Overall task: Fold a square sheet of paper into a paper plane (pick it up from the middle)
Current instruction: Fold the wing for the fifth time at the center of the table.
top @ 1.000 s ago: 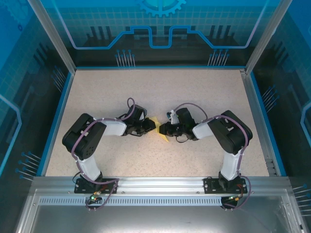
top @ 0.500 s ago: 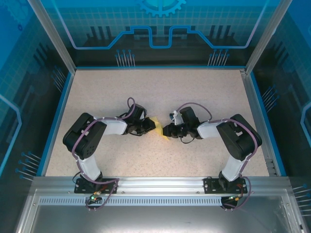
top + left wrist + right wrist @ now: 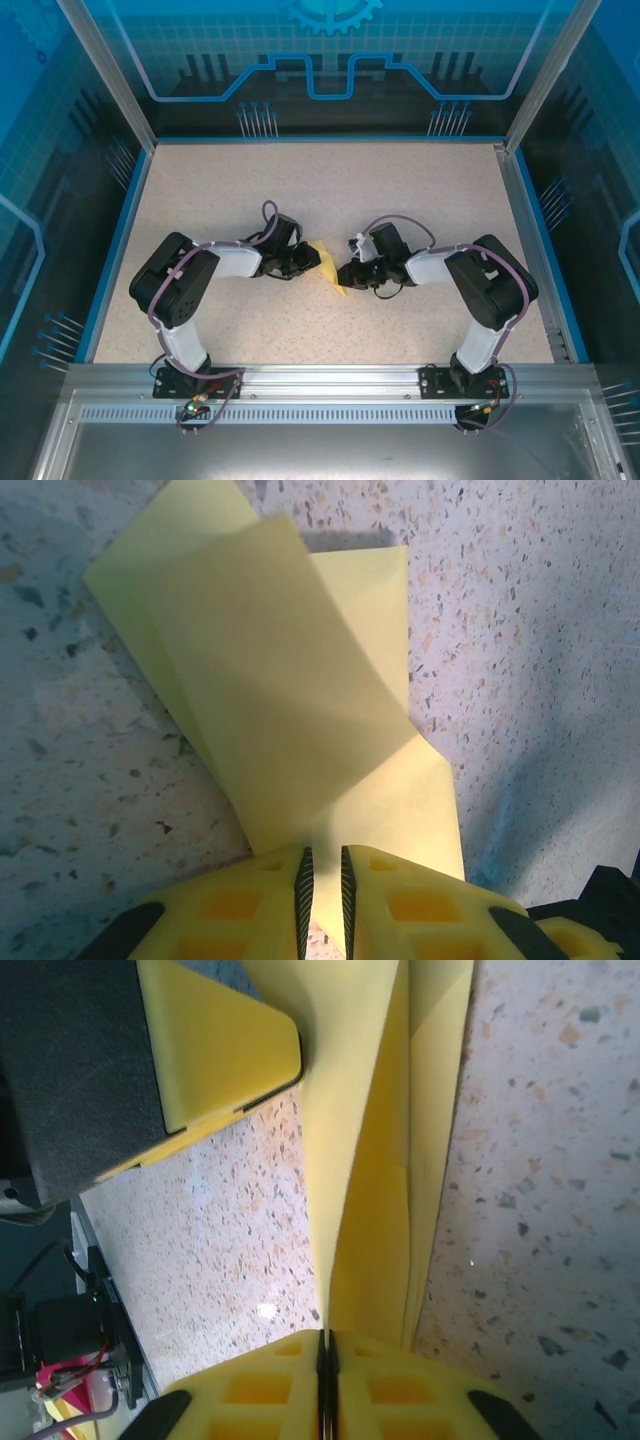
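Left gripper (image 3: 309,262): low over table (image 3: 420,190), jaws almost together, over left edge of paper (image 3: 328,267). Paper: pale yellow, partly folded, layers overlapping, flaps lifted rather than flat. Lies near table centre, spanning gap between both grippers. Right gripper (image 3: 346,274): low, facing left gripper, jaws pressed tight on paper's right edge. Both arms bent inward toward centre.

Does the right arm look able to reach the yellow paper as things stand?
Yes, apparently: the right hand is shut on one end of the paper, with nothing between them; the left hand is over the opposite end.
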Available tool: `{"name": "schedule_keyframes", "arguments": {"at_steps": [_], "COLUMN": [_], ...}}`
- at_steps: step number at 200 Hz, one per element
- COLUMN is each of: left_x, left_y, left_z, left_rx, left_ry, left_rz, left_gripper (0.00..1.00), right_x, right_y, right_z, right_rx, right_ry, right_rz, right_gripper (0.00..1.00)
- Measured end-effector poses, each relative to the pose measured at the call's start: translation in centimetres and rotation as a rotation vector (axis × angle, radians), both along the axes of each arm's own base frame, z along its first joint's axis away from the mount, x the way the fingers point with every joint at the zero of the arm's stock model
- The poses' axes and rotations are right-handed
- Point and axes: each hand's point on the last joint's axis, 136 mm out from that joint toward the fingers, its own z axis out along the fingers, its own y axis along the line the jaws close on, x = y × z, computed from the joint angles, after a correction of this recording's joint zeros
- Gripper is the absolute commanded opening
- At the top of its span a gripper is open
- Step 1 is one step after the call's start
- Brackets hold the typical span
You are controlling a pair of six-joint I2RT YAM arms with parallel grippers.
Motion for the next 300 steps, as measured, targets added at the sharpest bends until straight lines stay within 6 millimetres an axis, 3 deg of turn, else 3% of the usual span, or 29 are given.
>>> {"name": "schedule_keyframes", "arguments": {"at_steps": [28, 60, 167, 222, 300], "left_x": [0.0, 0.0, 0.0, 0.0, -0.1], "left_y": [0.0, 0.0, 0.0, 0.0, 0.0], "left_z": [0.0, 0.0, 0.0, 0.0, 0.0], "left_rx": [0.000, 0.000, 0.001, 0.001, 0.001], "left_ry": [0.000, 0.000, 0.001, 0.001, 0.002], "left_rz": [-0.001, -0.001, -0.001, -0.001, -0.002], "left_gripper": [0.21, 0.21, 0.21, 0.21, 0.21], "right_x": [-0.5, -0.7, 0.3, 0.9, 0.5], "right_y": [-0.3, -0.4, -0.4, 0.0, -0.3], "right_z": [-0.2, 0.9, 2.0, 2.7, 1.4], "right_rx": [-0.015, -0.015, -0.036, -0.032, -0.068], "right_ry": [0.021, 0.007, -0.025, -0.048, -0.027], "right_rz": [0.008, 0.011, 0.000, 0.008, 0.014], "right_gripper": [0.18, 0.21, 0.25, 0.16, 0.11]}}
